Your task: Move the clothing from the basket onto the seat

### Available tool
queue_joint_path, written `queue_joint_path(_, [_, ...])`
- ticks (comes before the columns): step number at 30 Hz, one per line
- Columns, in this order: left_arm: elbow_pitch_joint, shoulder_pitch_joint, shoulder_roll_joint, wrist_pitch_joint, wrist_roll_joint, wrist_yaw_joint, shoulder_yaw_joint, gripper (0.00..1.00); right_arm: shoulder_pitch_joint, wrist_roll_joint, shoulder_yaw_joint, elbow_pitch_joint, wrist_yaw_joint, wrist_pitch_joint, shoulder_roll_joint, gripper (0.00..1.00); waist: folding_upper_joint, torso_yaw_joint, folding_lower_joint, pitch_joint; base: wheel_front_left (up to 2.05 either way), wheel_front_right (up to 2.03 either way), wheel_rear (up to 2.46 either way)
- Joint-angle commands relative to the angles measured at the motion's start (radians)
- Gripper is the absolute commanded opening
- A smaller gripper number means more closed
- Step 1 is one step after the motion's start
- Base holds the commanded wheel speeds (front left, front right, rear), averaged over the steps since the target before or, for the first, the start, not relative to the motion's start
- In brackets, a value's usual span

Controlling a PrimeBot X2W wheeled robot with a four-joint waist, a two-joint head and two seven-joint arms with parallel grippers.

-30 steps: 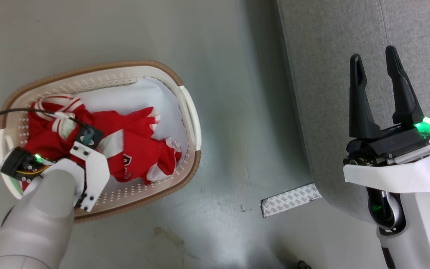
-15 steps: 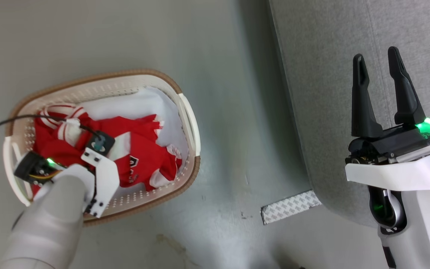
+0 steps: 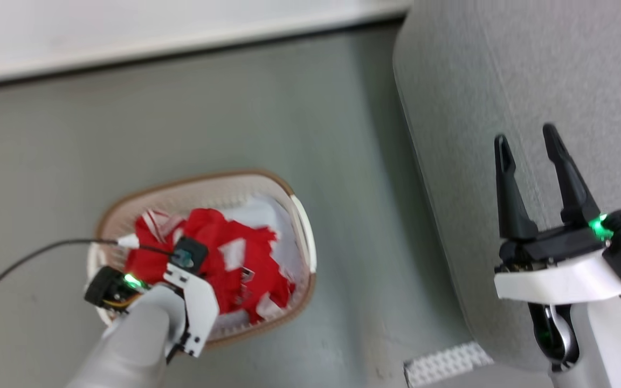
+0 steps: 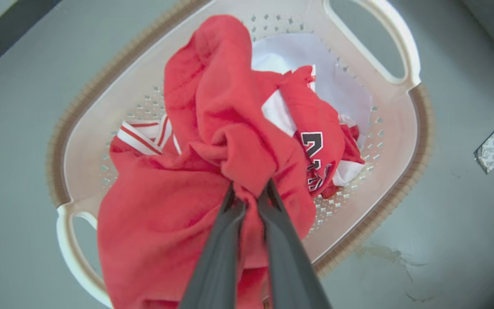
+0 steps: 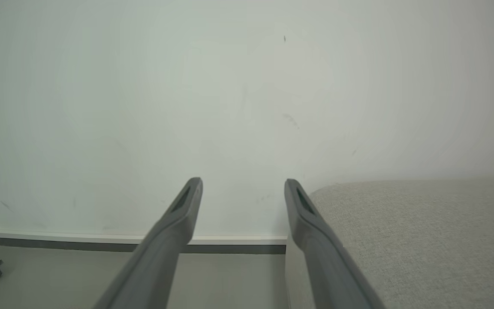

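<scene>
The red clothing (image 3: 219, 258) with white bands lies bunched in the cream basket (image 3: 302, 226) on the floor at the lower left of the head view. In the left wrist view my left gripper (image 4: 247, 195) is shut on a fold of the red clothing (image 4: 212, 128), which is drawn up above the basket (image 4: 405, 128); a dark logo shows on the fabric. The left wrist hides the fingers in the head view. My right gripper (image 3: 526, 145) stands open and empty over the grey seat (image 3: 504, 81) at the right. The right wrist view shows the right gripper (image 5: 242, 184) beside the seat (image 5: 401, 231).
A white pad (image 4: 324, 64) lines the basket floor under the garments. A patterned tape strip (image 3: 445, 364) lies on the grey floor by the seat's corner. A pale wall with a dark skirting (image 3: 181, 46) runs along the back. A black cable (image 3: 30, 258) trails from my left wrist.
My left gripper has shut on the red clothing and drawn it up into a bunch. The head camera has shifted, bringing the wall into view. The right gripper stays open.
</scene>
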Motion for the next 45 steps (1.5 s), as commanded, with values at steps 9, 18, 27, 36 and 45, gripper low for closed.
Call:
queue_joint_path(9, [-0.01,0.101,-0.058,-0.135,-0.103,0.0,-0.005,0.0,0.105,0.013,0.0,0.036,-0.002,0.001,-0.06,1.0,0.0,0.119,0.0001,-0.264,0.0,0.0,0.0])
queue_joint_path(18, [-0.096,0.164,-0.071,-0.208,-0.206,0.0,0.007,0.0,0.174,0.028,0.019,0.06,-0.002,0.001,-0.084,1.0,0.0,0.165,0.0001,-0.393,0.0,0.0,0.0])
queue_joint_path(27, [-0.284,0.199,-0.063,-0.215,-0.282,0.0,-0.007,0.0,0.231,0.052,0.024,0.052,-0.002,0.001,-0.092,1.0,0.0,0.207,0.0001,-0.479,0.0,0.0,0.0])
queue_joint_path(36, [-0.549,0.235,-0.034,-0.215,-0.323,0.0,0.019,0.0,0.251,0.078,0.045,0.035,-0.002,0.001,-0.096,1.0,0.0,0.212,0.0001,-0.501,0.0,0.0,0.0])
queue_joint_path(45, [-0.781,0.281,-0.019,-0.166,-0.381,0.009,0.051,0.0,0.259,0.089,0.074,0.024,-0.002,0.001,-0.103,1.0,0.0,0.204,0.0001,-0.503,0.0,0.0,0.0])
